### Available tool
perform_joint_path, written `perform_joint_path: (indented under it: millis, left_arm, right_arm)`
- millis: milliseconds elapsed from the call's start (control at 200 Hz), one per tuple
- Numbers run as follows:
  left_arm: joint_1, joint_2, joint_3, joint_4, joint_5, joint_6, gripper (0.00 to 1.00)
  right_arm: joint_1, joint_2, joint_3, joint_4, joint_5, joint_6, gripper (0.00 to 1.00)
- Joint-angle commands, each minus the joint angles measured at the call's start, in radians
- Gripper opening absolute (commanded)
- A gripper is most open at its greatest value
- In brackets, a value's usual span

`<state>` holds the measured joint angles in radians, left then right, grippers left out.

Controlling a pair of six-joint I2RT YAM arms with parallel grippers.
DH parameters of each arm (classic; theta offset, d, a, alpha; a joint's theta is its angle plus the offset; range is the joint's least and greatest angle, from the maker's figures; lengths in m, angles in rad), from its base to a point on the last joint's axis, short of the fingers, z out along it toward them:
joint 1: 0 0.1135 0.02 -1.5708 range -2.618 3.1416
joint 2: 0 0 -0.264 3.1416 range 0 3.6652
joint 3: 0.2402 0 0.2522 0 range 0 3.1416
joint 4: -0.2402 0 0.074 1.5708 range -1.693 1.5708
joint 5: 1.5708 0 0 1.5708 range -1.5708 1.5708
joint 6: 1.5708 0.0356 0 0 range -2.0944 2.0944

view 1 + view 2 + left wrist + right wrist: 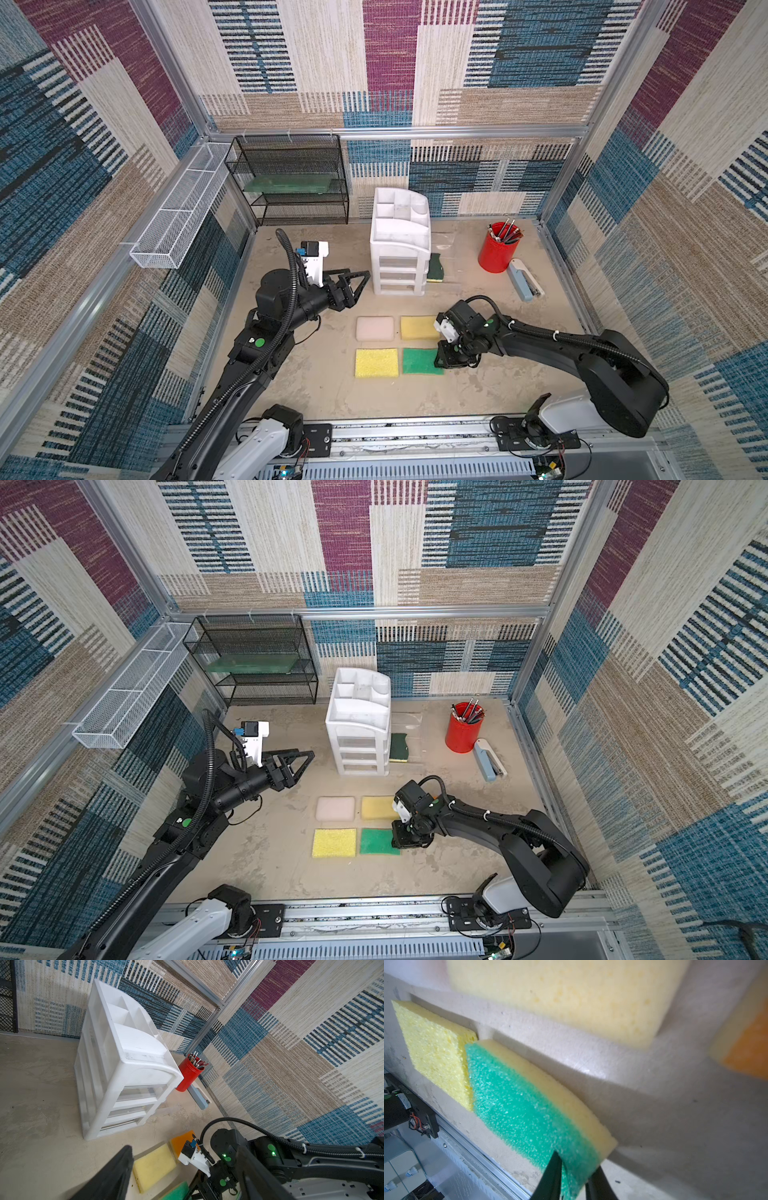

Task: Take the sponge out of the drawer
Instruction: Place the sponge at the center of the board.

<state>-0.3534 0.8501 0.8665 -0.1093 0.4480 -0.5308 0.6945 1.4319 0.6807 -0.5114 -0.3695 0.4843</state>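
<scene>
Looking down in both top views, the white three-drawer tower stands toward the back of the sandy tabletop, a clear drawer pulled out on its right side. Four sponges lie in a two-by-two block in front of the tower: a pale pink one, an orange-yellow one, a bright yellow one and the green-topped sponge. The right gripper sits at the green sponge's edge farthest from the bright yellow one, jaws narrow. The left gripper hovers beside the tower, on the side away from the red pencil cup, jaws spread wide with nothing in them. A dark green scrub sponge lies in the open drawer on the tower's cup side. A grey-blue stapler lies just in front of the cup, and a black wire-mesh shelf stands against the back wall.

Left wrist view: the tower fills the middle, a clear drawer open on the cup side, and I can't see what's inside it. Red cup peeks out behind it.

Right wrist view: both black fingers straddle the corner of the green-topped sponge, one over the green face, one by the yellow foam side. I can't tell if they're actually clamped. The sponge lies flat on the table, close beside the bright yellow one.
</scene>
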Motion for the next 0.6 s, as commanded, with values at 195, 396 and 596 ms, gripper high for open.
perform_joint_path:
  millis: [195, 396, 596]
  left_arm:
    - [0.0, 0.0, 0.0, 0.011, -0.006, 0.022, 0.8]
    - [0.001, 0.004, 0.0, 0.011, -0.006, 0.022, 0.8]
    - [0.001, 0.01, 0.002, 0.013, -0.005, 0.022, 0.8]
  right_arm:
    - [-0.007, -0.006, 0.019, -0.037, 0.024, -0.018, 0.33]
    - [-0.01, -0.011, 0.022, -0.045, 0.036, -0.015, 0.39]
    - [-0.015, -0.032, 0.036, -0.063, 0.05, -0.016, 0.46]
